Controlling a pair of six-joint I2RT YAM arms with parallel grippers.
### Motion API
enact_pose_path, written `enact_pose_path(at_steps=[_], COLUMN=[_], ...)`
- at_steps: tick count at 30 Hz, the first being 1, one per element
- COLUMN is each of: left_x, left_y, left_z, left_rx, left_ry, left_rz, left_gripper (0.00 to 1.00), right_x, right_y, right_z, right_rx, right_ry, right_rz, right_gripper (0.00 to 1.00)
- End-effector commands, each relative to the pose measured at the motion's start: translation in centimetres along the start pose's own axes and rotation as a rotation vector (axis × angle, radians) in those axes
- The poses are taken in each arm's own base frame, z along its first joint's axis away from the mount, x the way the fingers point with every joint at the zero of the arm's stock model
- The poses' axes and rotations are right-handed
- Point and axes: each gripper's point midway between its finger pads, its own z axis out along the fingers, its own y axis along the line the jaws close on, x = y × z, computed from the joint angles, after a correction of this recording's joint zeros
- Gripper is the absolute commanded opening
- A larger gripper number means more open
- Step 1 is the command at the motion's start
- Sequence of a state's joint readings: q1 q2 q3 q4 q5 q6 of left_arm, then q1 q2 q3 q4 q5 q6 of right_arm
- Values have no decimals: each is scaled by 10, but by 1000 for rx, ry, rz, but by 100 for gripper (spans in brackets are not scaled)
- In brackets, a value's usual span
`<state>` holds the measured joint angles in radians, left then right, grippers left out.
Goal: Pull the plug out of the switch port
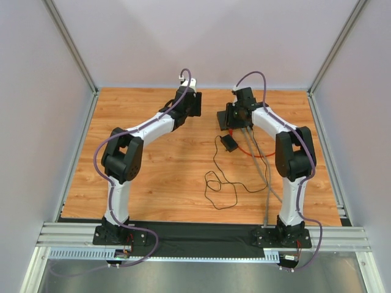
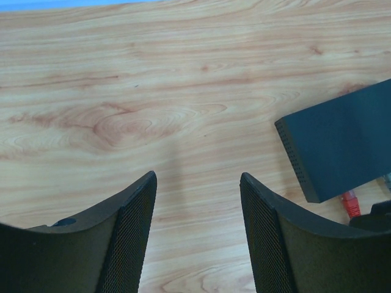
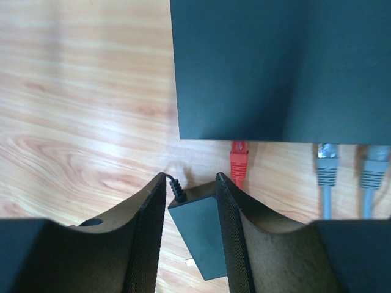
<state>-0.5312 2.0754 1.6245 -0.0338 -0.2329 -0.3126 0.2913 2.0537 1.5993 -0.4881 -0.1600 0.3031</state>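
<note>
Plainly, the right gripper (image 3: 190,183) is hovering low with its fingers (image 3: 146,238) standing apart and clamping nothing. A small black adapter (image 3: 201,235) is showing in the gap between them, lying on the wood, its thin cord (image 3: 174,186) leaving from the end nearer the switch. Just past the fingertips, a red plug (image 3: 238,162) is sitting in the switch port (image 3: 239,143) on the near edge of the flat black switch (image 3: 275,67). Two grey plugs (image 3: 327,168) are sitting in sockets further right along the same edge. The left gripper (image 2: 198,183) is hanging over bare wood, its fingers (image 2: 131,238) also spread wide and holding nothing. In its wrist view a corner of the switch is lying off to the right, with the red plug peeking out below it. From above, both arms are reaching toward the far part of the wooden table (image 1: 153,183), and the switch is lying mostly under the right wrist. A red cable (image 1: 259,154) is curling out from it, grey cables (image 1: 264,177) are running back toward the near edge, and the adapter's cord is looping loosely across the middle of the table.
</note>
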Motion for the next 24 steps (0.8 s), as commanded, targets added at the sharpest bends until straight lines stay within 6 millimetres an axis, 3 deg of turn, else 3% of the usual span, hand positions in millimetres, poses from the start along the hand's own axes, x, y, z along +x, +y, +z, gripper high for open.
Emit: enact_pose_path(at_steps=[1,9,15,19,20,24], left_x=[-40,-41,-40,-38,-37,-36], left_y=[0,1,2,0,-2,-8], left_z=[-22,-23,-24,-25,-26,-28], left_rx=[19,28,27,41,48,80], left_ry=[-83,-84,-76,-67,-64,-57], left_rz=[-61,-65,-54,-62,-64,-113], left_gripper=[65,64,64,64,64,63], right_x=[15,40,86,96,93,39], right_y=[-4,-5,9,16,17,6], right_z=[1,-1,-27,-55,-59,-79], right_rx=[51,62,-44,-97,-94,33], right_ry=[88,208,414,419,401,176], right_rz=[-51,-92,-163,-228,-236,-205], right_gripper=[40,37,29,30,31,36])
